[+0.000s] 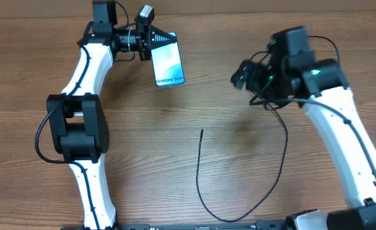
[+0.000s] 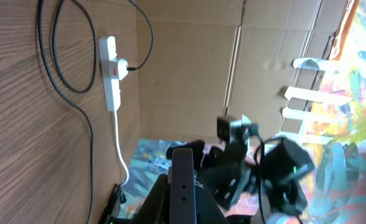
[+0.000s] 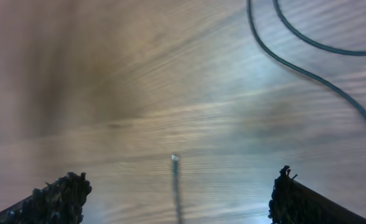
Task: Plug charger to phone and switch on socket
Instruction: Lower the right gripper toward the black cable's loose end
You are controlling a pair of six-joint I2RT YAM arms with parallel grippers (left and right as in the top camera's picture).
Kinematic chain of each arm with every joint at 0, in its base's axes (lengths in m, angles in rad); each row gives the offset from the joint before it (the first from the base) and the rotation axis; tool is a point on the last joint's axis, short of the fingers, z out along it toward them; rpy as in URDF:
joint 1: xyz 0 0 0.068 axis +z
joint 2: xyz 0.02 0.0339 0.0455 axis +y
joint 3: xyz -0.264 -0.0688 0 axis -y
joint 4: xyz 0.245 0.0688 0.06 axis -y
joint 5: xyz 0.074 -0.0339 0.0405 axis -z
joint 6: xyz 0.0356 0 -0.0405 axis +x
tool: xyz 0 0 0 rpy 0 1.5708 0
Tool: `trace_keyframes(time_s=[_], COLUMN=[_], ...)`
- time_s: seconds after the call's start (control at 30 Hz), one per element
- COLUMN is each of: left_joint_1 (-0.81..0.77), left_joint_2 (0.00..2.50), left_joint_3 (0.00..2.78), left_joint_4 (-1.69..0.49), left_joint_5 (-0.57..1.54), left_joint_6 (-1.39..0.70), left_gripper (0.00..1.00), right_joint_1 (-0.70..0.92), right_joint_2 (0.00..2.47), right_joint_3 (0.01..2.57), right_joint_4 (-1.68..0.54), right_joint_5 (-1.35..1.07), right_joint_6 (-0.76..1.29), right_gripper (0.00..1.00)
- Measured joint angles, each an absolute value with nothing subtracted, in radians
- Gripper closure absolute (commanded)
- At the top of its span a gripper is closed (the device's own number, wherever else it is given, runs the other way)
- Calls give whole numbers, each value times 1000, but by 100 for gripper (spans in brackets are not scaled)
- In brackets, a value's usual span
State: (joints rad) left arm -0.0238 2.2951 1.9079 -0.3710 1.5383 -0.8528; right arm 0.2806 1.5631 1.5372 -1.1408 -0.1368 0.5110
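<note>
The left gripper [image 1: 155,43] is holding the phone [image 1: 169,64] above the far side of the wooden worktop [image 1: 143,160]. Its jaws are pinching the handset at the end away from the small "Galaxy" lettering. The bright blue-cyan screen is facing up toward the overhead camera.

The right gripper [image 3: 182,186] is hanging over the worktop well apart from the phone. Its jaws are spread wide and gripping nothing.

The charger [image 1: 198,172] is lying loose on the wood between the two arms. Its thin black cable is curving in a long U from beneath the right arm toward the near edge and back up. Its connector tip [image 1: 202,131] is resting bare on the surface. In the blurred right wrist view, the tip is sitting on the wood between the two open fingers, touching neither.

In the left wrist view, the socket [image 2: 110,74] is lying on the worktop near a cardboard wall [image 2: 189,68]. The charger's white plug head [image 2: 124,65] is sitting in one outlet beside a red-marked switch [image 2: 114,72]. The strip's thick white cord [image 2: 117,140] is trailing away along the wood. Whether the switch is on or off cannot be told from these views.
</note>
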Motion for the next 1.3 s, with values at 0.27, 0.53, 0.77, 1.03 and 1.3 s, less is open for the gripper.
trace_keyframes(time_s=[0.27,0.53,0.77,1.03,1.3], left_joint_1=[-4,16,26,28,54], left_joint_2=[2295,2295,2295,2295,2295], left_joint_3=[1908,1908,1908,1908,1908], left_joint_4=[-371,-371,-371,-371,-371], left_joint_5=[1538,1539,1539,1541,1542], left_joint_6=[-853,-853,-851,-834,-834], left_gripper=[96,96,96,96,96], right_joint_1=[503,593,625,643,656], right_joint_2=[1563,1564,1565,1577,1740], right_joint_3=[1515,1286,1145,1102,1105], right_joint_4=[-1152,-1003,-903,-837,-868], right_joint_5=[66,109,111,81,33], right_joint_6=[565,677,700,704,722], right_gripper=[5,4,4,4,6])
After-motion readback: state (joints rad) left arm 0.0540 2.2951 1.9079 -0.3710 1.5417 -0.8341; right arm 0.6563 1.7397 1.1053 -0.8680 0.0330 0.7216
